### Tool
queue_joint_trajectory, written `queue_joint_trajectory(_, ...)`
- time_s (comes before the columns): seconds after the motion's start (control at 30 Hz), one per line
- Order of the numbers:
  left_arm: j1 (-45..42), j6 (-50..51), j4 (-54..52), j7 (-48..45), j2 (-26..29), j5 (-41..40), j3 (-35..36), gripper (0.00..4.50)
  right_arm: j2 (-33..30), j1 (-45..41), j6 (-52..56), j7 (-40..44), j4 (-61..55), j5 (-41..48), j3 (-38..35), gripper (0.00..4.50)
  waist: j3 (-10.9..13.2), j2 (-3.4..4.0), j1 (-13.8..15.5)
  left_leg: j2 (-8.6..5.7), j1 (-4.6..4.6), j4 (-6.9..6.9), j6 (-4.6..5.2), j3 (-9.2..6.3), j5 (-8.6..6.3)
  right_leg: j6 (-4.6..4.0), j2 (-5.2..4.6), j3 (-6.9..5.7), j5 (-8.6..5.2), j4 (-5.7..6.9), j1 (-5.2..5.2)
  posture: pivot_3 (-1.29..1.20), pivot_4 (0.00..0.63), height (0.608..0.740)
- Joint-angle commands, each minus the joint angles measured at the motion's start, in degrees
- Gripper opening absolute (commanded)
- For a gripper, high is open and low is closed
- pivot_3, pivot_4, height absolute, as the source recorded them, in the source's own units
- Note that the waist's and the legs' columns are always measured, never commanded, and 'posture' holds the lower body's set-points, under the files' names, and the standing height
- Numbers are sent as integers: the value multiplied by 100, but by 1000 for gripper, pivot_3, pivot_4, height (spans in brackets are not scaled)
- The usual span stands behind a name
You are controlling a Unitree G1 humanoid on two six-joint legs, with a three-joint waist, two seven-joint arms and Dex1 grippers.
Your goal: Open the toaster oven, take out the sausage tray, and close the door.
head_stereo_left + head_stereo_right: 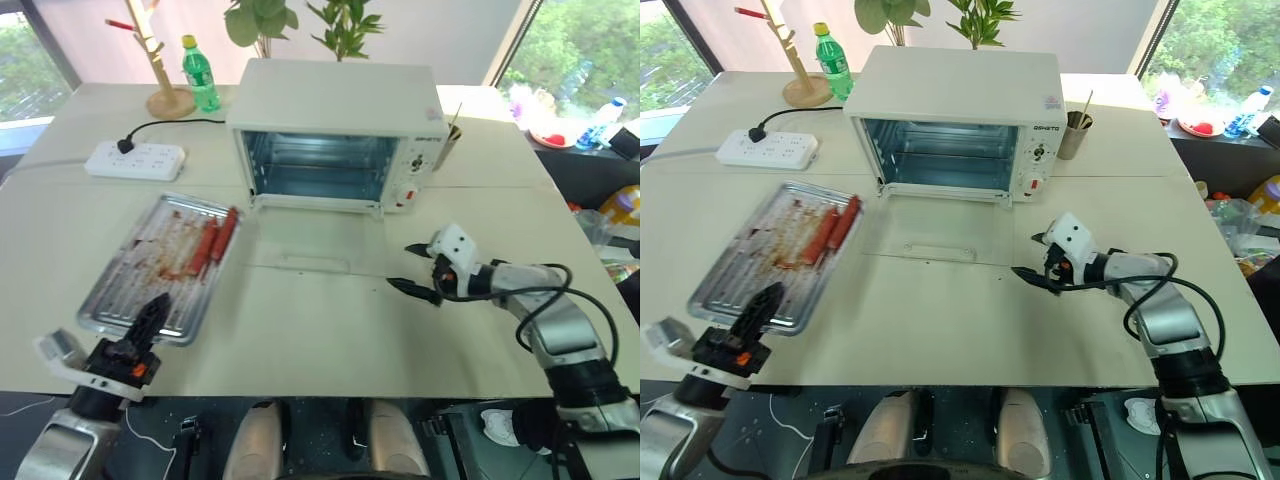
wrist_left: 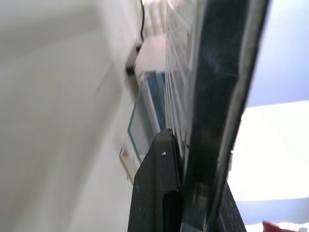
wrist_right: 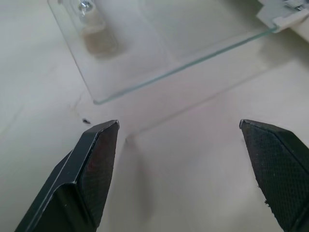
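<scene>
The sausage tray (image 1: 158, 265) is held above the table, pinched by the left gripper (image 1: 150, 318); the door (image 1: 310, 245) is left down, approached by the wide-spread right gripper (image 1: 418, 268).

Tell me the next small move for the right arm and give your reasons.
Probably bring the right end effector in under the front edge of the door, ready to swing it shut. The sausage tray is still held above the table left of the toaster oven, whose cavity is empty, while the door lies flat and open. The right end effector is open, just beside the glass edge.
</scene>
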Motion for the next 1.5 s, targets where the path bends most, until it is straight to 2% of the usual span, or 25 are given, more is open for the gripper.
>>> queue_joint_trajectory(0.03,307,-299,-418,-144,-56,-130,106,0,159,-236,21,-42,100,22,57,4102,0,-1,-15,-1,-4,0,8,3,-5,1,0,2,1,-6,-1,0,150,717)
queue_joint_trajectory(0.27,240,-584,-315,-40,163,-130,278,0,375,-694,387,12,-26,234,50,4102,1,4,57,-2,-5,0,14,5,-9,4,6,2,3,-8,-6,0,150,717)
queue_joint_trajectory(0.57,249,-213,79,-319,446,-130,415,0,476,-1187,1108,-401,-612,941,-628,4102,1,4,75,0,-4,2,13,1,-8,1,12,-1,4,1,-9,0,150,717)
queue_joint_trajectory(0.77,130,327,620,-541,880,-130,455,0,206,-795,1275,-214,-1231,1120,-550,4102,-1,0,101,1,-8,1,12,-8,-9,1,11,-5,2,-1,-9,0,150,717)
queue_joint_trajectory(0.97,-185,1087,1398,-790,1478,-130,362,0,-430,-412,1578,332,-1774,1611,-839,4102,-1,0,81,1,-9,1,12,-6,-8,2,6,-3,3,0,-10,0,150,717)
queue_joint_trajectory(1.0,-277,1254,1517,-857,1614,-130,288,0,-577,-330,1655,453,-1872,1749,-931,4102,-1,-1,80,2,-9,1,12,-7,-9,2,8,-4,2,0,-10,0,150,717)
queue_joint_trajectory(1.03,-361,1398,1618,-905,1743,-130,200,0,-705,-257,1722,551,-1956,1874,-1015,4311,0,1,86,4,-9,1,12,-8,-9,2,9,-5,2,0,-11,0,150,717)
queue_joint_trajectory(1.13,-714,1760,1939,-963,2085,-130,-182,0,-1031,-32,1933,743,-2184,2197,-1237,4311,0,1,93,6,-9,0,11,-8,-9,2,8,-5,2,-2,-11,0,150,717)
queue_joint_trajectory(1.27,-1672,2187,2569,-961,2592,-129,-1106,0,-1285,289,2049,607,-2490,2347,-1586,4311,-1,0,97,6,-8,0,11,-9,-9,2,6,-5,3,1,-9,0,150,717)
queue_joint_trajectory(1.5,-3495,2888,3656,-1265,2828,244,-2352,0,-1533,990,2341,327,-3076,2607,-2214,4311,-1,0,85,-2,-9,0,9,-4,-8,22,5,-4,14,4,-10,0,150,717)
